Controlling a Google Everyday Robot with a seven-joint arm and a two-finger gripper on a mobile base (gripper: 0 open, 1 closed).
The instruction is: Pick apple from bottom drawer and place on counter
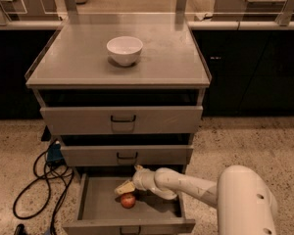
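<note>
You see the bottom drawer [95, 207] pulled out toward you at 6 o'clock of the cabinet, its shallow tray exposed. The apple [128, 200] lies on the drawer floor, roughly mid-width and a little toward the front. The gripper [130, 179] hangs inside the drawer just above the apple, which sits at about 6 o'clock from it. Its two fingers are spread apart and clasp nothing: one points up toward 12 o'clock, near the underside of the middle drawer [127, 155], and the other slants down toward 7 o'clock, ending just beside the top of the apple. You cannot tell whether that tip touches the fruit.

The white arm [186, 182] reaches in from 3 o'clock, running back to the robot's rounded white body [247, 199] at the lower right. The middle drawer and the top drawer [122, 120] each stand slightly out. On the counter [78, 58] a white bowl [124, 49] sits upright, a little toward 6 o'clock of its centre. A dark cable [39, 180] loops on the speckled floor [245, 141] at 9 o'clock of the open drawer.
</note>
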